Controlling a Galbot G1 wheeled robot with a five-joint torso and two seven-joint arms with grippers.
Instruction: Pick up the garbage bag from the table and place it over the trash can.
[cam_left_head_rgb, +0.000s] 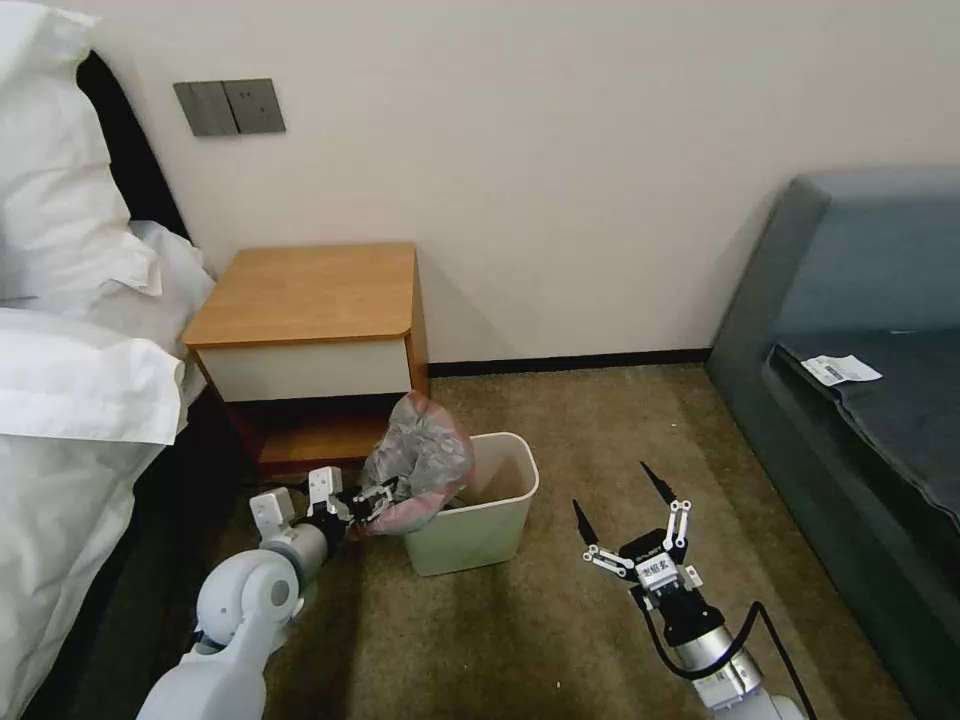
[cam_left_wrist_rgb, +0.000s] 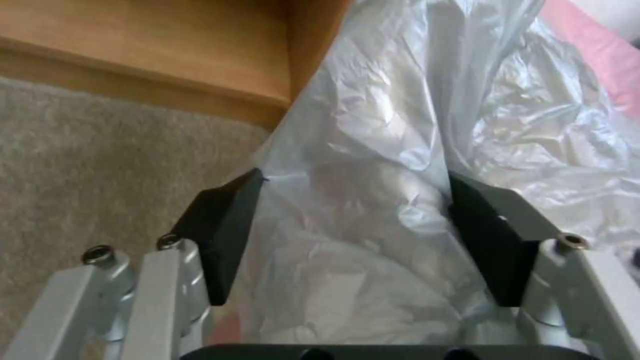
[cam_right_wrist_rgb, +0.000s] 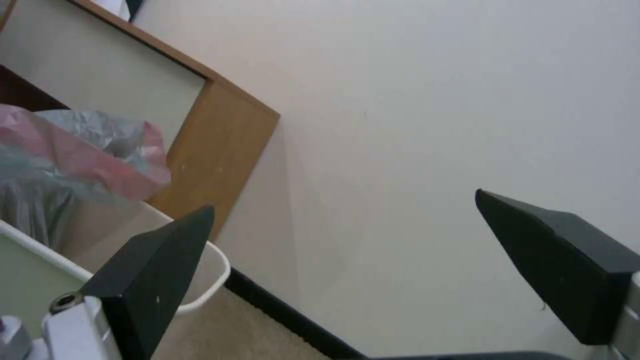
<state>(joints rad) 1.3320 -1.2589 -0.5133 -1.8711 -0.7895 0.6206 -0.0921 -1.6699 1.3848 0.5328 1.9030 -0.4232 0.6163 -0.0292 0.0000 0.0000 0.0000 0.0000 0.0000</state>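
The garbage bag (cam_left_head_rgb: 420, 455), crinkled grey plastic with a pink-red band, is bunched over the left rim of the pale trash can (cam_left_head_rgb: 495, 530) on the carpet. The can stands in front of the wooden table (cam_left_head_rgb: 310, 290), whose top is bare. My left gripper (cam_left_head_rgb: 375, 500) reaches in low from the left. In the left wrist view its black fingers (cam_left_wrist_rgb: 223, 235) stand wide apart with the garbage bag (cam_left_wrist_rgb: 373, 210) bulging between them. My right gripper (cam_left_head_rgb: 625, 500) hovers open to the right of the can, holding nothing. In the right wrist view the right gripper (cam_right_wrist_rgb: 343, 200) faces the wall, with the trash can (cam_right_wrist_rgb: 200, 280) rim nearby.
A bed with white bedding (cam_left_head_rgb: 70, 380) lies along the left. A dark blue-grey sofa (cam_left_head_rgb: 860, 380) with a paper slip (cam_left_head_rgb: 840, 369) stands at the right. The wall (cam_left_head_rgb: 600, 180) is close behind the table. Open carpet (cam_left_head_rgb: 520, 640) lies before the can.
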